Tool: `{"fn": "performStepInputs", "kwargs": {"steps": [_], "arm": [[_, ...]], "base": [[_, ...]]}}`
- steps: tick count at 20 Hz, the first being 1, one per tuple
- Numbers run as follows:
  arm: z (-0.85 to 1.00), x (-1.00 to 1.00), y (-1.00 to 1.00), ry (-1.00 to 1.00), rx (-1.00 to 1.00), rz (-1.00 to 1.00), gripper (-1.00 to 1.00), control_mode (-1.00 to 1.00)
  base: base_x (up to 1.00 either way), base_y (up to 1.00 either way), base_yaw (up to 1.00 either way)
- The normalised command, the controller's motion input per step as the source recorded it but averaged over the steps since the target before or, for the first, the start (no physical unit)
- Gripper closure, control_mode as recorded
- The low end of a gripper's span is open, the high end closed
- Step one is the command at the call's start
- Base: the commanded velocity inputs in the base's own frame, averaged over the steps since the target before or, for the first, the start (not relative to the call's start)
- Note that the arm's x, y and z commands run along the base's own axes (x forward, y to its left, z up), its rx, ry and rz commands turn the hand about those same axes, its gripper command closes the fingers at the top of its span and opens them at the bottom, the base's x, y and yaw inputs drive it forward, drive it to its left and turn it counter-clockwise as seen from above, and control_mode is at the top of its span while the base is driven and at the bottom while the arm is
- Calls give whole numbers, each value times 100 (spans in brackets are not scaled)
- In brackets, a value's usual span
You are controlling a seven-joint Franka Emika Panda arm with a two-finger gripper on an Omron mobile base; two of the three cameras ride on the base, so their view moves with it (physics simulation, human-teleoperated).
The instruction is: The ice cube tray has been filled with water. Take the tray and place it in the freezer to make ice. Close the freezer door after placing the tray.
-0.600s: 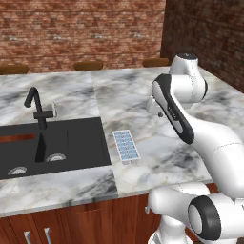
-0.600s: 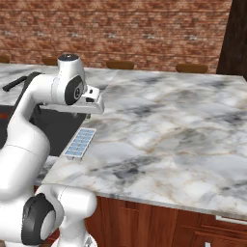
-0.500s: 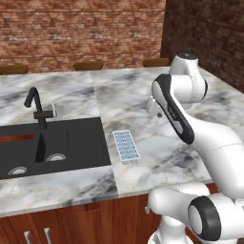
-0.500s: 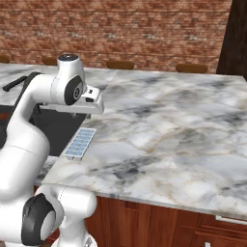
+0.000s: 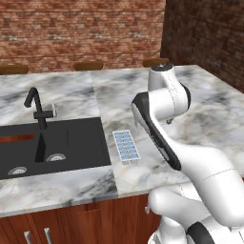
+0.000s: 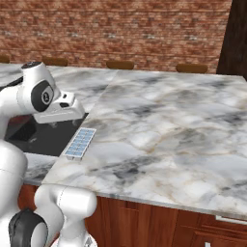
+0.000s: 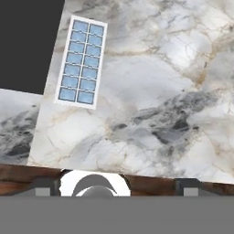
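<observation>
The ice cube tray (image 5: 126, 147) is a small white rectangle with two rows of pale-blue water cells. It lies flat on the marble counter (image 5: 200, 119), just right of the black sink. It also lies near the counter's front edge, as the right base view (image 6: 80, 143) and the hand view (image 7: 82, 61) show. My gripper (image 7: 116, 186) hangs above the counter and looks straight down, off to one side of the tray and apart from it. Its fingertips (image 7: 45, 185) stand wide apart, open, with nothing between them. The freezer and its door are out of view.
A black sink (image 5: 52, 143) with a dark faucet (image 5: 38, 110) sits left of the tray. Brown wooden cabinets (image 6: 159, 222) run below the counter's front edge. Chair backs (image 5: 88, 65) line the far side, before a brick wall. Bare marble (image 6: 164, 125) spreads to the right.
</observation>
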Motion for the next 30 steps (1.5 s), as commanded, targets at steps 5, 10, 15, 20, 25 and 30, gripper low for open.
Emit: {"fn": "performStepInputs", "kwargs": {"steps": [5, 10, 15, 20, 25, 30], "arm": [[-41, -26, 21, 0, -13, 0, -100, -100], [-28, -7, 30, -9, -7, 4, -100, -100], [-35, 0, 38, -3, -27, 5, -100, -100], [-45, 5, 38, 0, -32, 3, -100, -100], [-52, 22, 10, 2, -28, 8, -100, -100], [-50, 25, 0, 4, -22, 11, -100, -100]], "base": [[0, 0, 0], [0, 0, 0], [0, 0, 0], [0, 0, 0], [0, 0, 0], [0, 0, 0]]}}
